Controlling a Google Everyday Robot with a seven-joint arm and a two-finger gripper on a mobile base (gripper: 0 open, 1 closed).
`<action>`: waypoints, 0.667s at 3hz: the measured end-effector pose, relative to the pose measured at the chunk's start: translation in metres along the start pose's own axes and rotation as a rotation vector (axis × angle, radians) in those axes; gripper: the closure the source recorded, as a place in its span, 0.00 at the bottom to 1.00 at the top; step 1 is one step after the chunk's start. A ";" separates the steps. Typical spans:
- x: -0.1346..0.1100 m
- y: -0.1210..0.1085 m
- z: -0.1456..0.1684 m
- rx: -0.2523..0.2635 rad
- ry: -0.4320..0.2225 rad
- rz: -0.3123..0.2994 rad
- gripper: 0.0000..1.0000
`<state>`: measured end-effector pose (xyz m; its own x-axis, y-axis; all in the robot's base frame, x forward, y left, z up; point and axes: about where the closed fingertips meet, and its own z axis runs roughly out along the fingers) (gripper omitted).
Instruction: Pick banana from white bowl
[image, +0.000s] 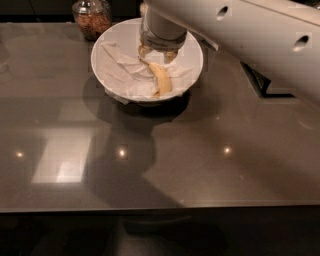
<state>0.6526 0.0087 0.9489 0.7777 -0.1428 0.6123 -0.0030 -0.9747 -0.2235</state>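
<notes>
Surface: dark glossy countertop (165, 170). 1 white bowl (98, 57), paper-lined, holds 1 banana (161, 80) right of centre. Gripper (157, 53) hangs over the banana's stem end; half open. Advised: straddle the midsection, clear of the paper.

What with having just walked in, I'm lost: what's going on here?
A robot is working on getting the banana out of the white bowl. Its arm reaches in from the right, and its hand is down inside the bowl, right at the banana's far end. The banana lies on the crumpled paper lining the bowl and is not yet lifted. The bowl sits on a dark table, with a jar of brown grains behind it.
</notes>
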 end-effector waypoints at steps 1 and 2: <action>-0.007 0.003 0.023 -0.028 -0.046 -0.037 0.49; -0.013 0.011 0.044 -0.065 -0.079 -0.062 0.48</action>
<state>0.6703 0.0074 0.9057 0.8249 -0.0706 0.5609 0.0079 -0.9906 -0.1364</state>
